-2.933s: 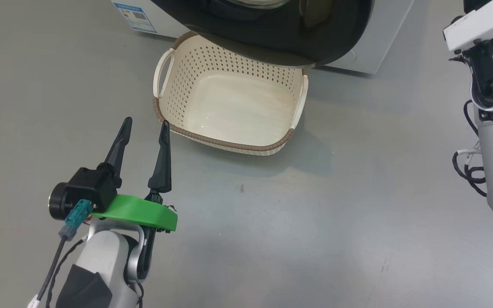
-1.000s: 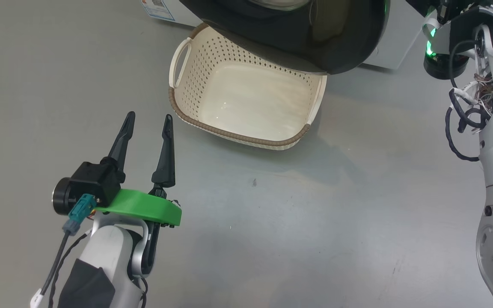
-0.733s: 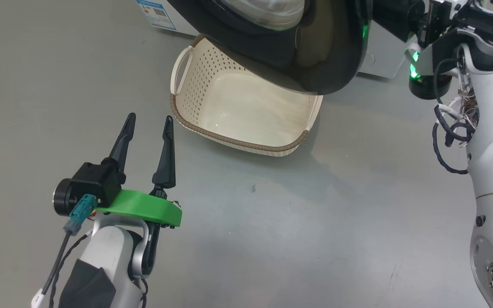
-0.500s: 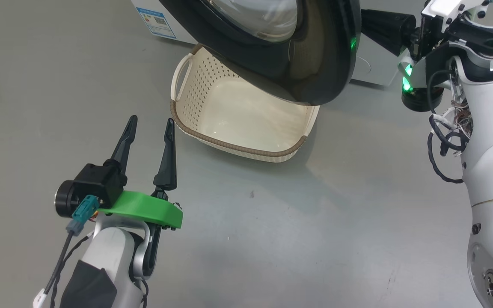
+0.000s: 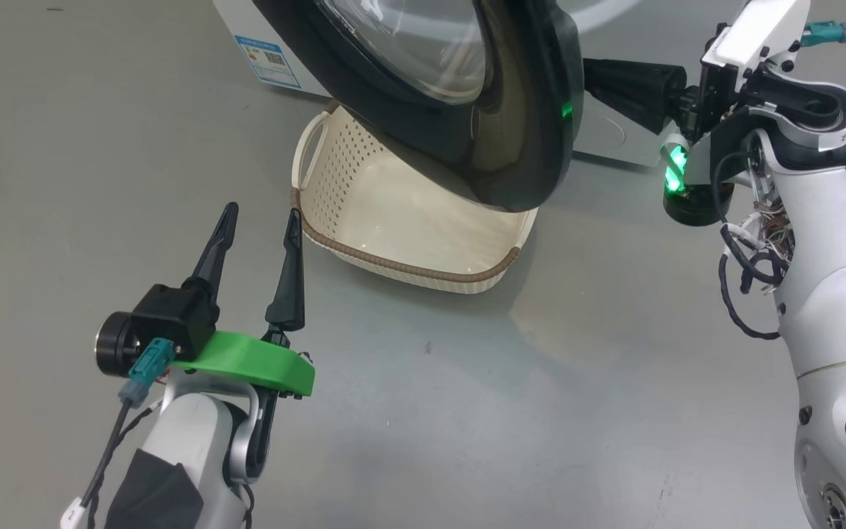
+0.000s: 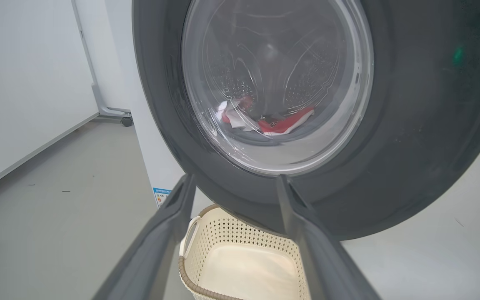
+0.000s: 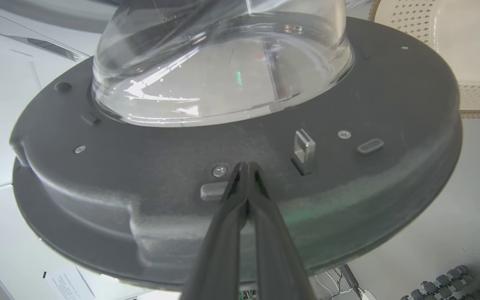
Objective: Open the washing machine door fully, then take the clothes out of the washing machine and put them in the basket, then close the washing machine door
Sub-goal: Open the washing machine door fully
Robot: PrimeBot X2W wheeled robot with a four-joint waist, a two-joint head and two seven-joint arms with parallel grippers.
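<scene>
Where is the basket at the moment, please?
In the head view the basket sits on the floor at upper centre, partly beneath the open washing machine door, just right of the open left gripper.

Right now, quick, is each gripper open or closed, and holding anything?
Left gripper: open, holding nothing, beside the basket.
Right gripper: closed, fingers together, holding nothing, tips against the washing machine door inner face.

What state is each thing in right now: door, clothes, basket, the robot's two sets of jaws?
washing machine door: partly open, swung out above the basket.
clothes: inside the washing machine, not yet taken out.
basket: upright on the floor, empty.
left jaws: open, holding nothing.
right jaws: shut, holding nothing, tips at the door's inner face.
</scene>
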